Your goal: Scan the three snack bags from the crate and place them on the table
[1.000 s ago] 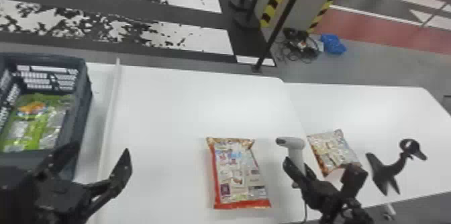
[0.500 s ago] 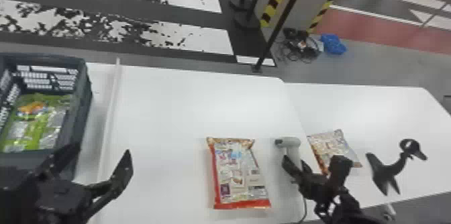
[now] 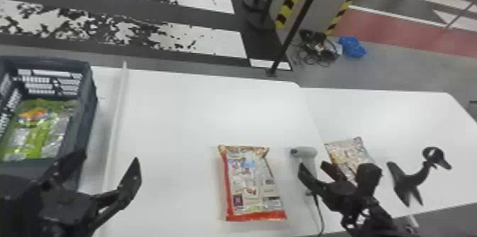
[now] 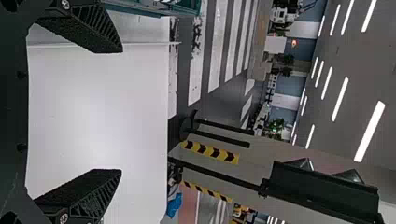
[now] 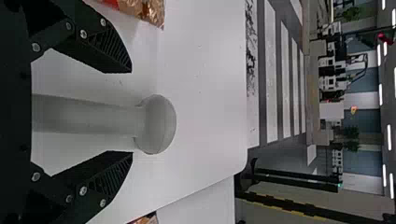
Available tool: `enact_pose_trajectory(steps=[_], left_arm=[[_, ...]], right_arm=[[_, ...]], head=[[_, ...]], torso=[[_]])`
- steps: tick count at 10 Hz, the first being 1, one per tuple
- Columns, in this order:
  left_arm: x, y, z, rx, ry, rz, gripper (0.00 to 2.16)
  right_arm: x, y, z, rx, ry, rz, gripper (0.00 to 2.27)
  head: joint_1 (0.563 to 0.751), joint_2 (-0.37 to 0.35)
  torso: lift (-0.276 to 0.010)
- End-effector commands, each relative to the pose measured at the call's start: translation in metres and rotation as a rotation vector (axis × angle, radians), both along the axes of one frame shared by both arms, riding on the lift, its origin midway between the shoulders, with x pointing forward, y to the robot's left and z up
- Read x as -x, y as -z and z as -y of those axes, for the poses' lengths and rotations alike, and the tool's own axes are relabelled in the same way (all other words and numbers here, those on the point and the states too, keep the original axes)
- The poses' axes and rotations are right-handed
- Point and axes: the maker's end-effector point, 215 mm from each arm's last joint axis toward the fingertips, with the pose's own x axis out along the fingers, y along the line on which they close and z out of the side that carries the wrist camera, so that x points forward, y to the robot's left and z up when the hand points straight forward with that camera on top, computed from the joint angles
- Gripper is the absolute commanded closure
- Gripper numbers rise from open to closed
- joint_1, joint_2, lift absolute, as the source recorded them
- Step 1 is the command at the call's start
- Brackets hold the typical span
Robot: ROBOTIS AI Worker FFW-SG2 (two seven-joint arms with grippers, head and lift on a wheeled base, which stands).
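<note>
In the head view my left gripper (image 3: 110, 161) stands open beside the dark crate (image 3: 93, 101); a green snack bag (image 3: 39, 130) lies inside. The left wrist view shows the same gripper (image 4: 122, 112) with nothing between its fingers. A red-edged snack bag (image 3: 250, 183) lies flat on the white table (image 3: 198, 112), and another snack bag (image 3: 349, 153) lies farther right. Between them is the grey scanner (image 3: 304, 152), beside my right gripper (image 3: 314, 169). In the right wrist view, the scanner's handle (image 5: 88, 114) extends between the separated fingers of that gripper (image 5: 131, 112), with space on both sides.
A black curved stand (image 3: 408, 181) with a ring at its top is right of the right gripper. The scanner's cable (image 3: 319, 211) hangs toward the near edge. A pale strip (image 3: 115, 122) runs along the table beside the crate.
The scanner's head has shifted slightly left in the head view. My right gripper has changed its angle around it, its arm swinging a little. The left arm and the bags keep their places.
</note>
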Motion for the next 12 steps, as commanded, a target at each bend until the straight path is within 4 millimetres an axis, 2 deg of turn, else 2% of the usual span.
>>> enact_pose_trajectory(steps=[1, 2, 4, 5, 7, 9, 11, 12], left_arm=[[0.001, 0.002, 0.000, -0.001, 0.000, -0.004, 0.08], [0.000, 0.001, 0.000, -0.001, 0.000, -0.002, 0.08], [0.002, 0.004, 0.002, -0.004, 0.005, -0.013, 0.08], [0.004, 0.006, 0.002, -0.005, 0.006, -0.017, 0.08], [0.006, 0.006, 0.002, -0.004, 0.005, -0.018, 0.08], [0.006, 0.007, -0.001, -0.007, 0.004, -0.017, 0.08], [0.006, 0.006, -0.001, -0.009, 0.004, -0.015, 0.08], [0.006, 0.006, 0.000, -0.008, 0.006, -0.015, 0.08]], right_arm=[[0.011, -0.040, -0.025, -0.033, -0.090, 0.038, 0.05], [0.024, -0.040, -0.043, -0.164, -0.155, -0.032, 0.06], [0.045, -0.026, -0.084, -0.408, -0.273, -0.232, 0.06], [0.053, -0.014, -0.099, -0.433, -0.311, -0.330, 0.06], [0.052, 0.009, -0.109, -0.435, -0.322, -0.411, 0.07], [0.051, 0.033, -0.109, -0.440, -0.314, -0.463, 0.07], [0.052, 0.044, -0.112, -0.459, -0.320, -0.474, 0.07], [0.053, 0.046, -0.121, -0.468, -0.343, -0.477, 0.11]], head=[[0.695, -0.350], [0.695, -0.350], [0.695, -0.350], [0.695, -0.350], [0.695, -0.350], [0.695, -0.350], [0.695, -0.350], [0.695, -0.350]], torso=[[-0.037], [-0.037], [-0.037], [-0.037], [-0.037], [-0.037], [-0.037], [-0.037]])
